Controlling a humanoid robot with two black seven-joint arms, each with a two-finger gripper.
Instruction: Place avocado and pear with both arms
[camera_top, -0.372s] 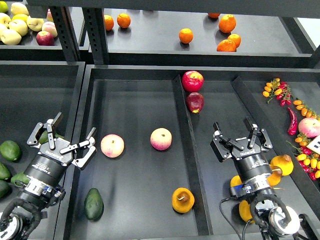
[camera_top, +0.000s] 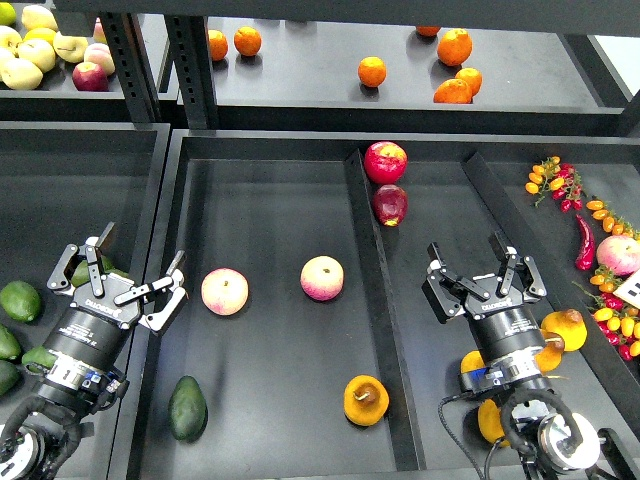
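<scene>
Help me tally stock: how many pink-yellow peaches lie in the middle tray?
2: one peach on the left, near the left gripper; the other peach further right, by the divider. None seems hidden.

Seven oranges sit on the back shelf, one partly cut off at the top edge. Two peaches lie in the middle tray, and a third shows at the right edge. Two red apples rest by the divider. One dark avocado and one pear lie in front. One red chilli lies on the right.
</scene>
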